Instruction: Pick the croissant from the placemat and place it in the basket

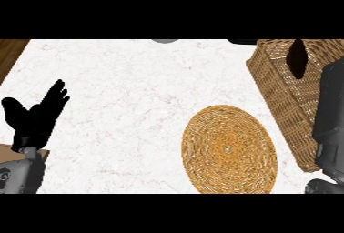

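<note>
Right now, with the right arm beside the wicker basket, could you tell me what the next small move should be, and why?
Probably drawing the right hand back from the basket. The hand is beside the basket, and the round woven placemat lies bare with the croissant in view in the basket, so the placing looks done; the hand's fingers cannot be made out. The left hand rests open at the left edge.

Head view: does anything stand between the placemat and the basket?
Nothing visible does. The placemat lies just beside the basket, with only bare counter between them. The right hand is at the right edge, beside the basket. The croissant shows in the basket, not on the placemat.
</note>
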Robot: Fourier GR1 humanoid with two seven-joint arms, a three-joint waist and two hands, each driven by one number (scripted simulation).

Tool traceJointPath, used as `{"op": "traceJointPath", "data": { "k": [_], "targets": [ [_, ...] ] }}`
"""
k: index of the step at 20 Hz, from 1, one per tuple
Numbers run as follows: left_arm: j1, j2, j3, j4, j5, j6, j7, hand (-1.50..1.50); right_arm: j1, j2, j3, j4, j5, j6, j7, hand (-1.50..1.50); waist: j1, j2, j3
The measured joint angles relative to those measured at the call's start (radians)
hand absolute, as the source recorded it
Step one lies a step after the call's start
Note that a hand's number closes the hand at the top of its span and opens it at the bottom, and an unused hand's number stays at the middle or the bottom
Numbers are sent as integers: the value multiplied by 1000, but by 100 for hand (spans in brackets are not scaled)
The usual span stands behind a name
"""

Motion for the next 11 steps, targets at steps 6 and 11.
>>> {"op": "traceJointPath", "data": {
  "k": [6, 11],
  "targets": [
    [35, 5, 12, -9, 3, -1, -4, 0, 132, 138, 42, -324, -80, 40, 19, -150, -20, -13, -1],
    [23, 7, 14, 4, -4, 6, 1, 0, 313, 174, 175, -545, -200, 130, 53, -150, -30, -16, -1]
  ]
}}
